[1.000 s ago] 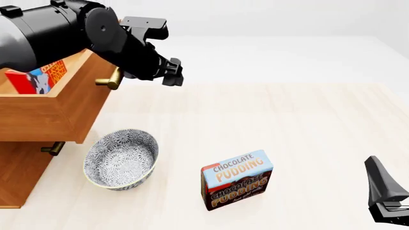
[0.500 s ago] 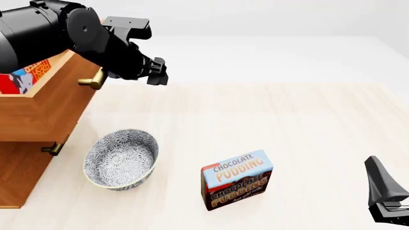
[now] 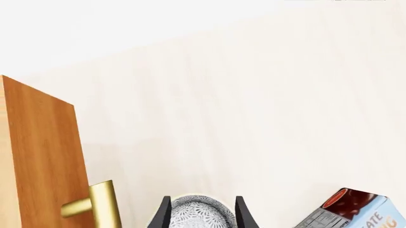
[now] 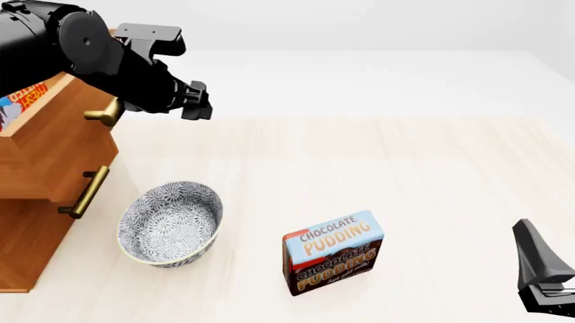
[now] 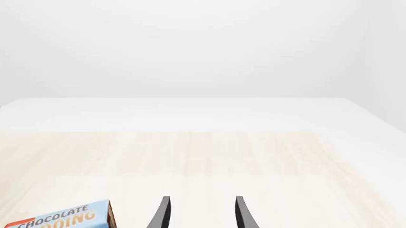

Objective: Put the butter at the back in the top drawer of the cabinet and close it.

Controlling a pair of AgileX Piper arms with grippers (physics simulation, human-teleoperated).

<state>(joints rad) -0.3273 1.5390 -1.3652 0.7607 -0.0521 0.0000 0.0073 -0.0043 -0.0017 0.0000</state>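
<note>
At the table's (image 4: 431,168) left edge stands the cabinet (image 4: 27,249). Its top drawer (image 4: 63,151) juts out only partly, its wooden front facing the middle of the table, and the butter (image 4: 20,99) lies inside it; you see just a strip of its red, blue and white face over the drawer's rim, with your left arm crossing above. The top drawer's brass handle (image 4: 105,112) shows just below and beside that arm's wrist, and in the left wrist view the same handle (image 3: 100,206) sits close beside the fingers, though whether anything touches it cannot be made out. The handle of the bottom drawer is in plain sight lower down.

Your left gripper (image 4: 195,102) hangs above the table near the cabinet's front, its fingers (image 3: 243,214) spread apart with nothing between them; the wrist camera looks through the gap at the patterned bowl (image 3: 199,212).

That bowl (image 4: 171,223) stands upright on the table just in front of the cabinet, near the close edge. To its right, well apart from it, the Chocolate Pudding box (image 4: 333,252) stands upright, tilted slightly.

At the table's near right corner, your right gripper (image 5: 200,213) rests low with its fingers (image 5: 161,213) spread and empty, the pudding box off to one side.
</note>
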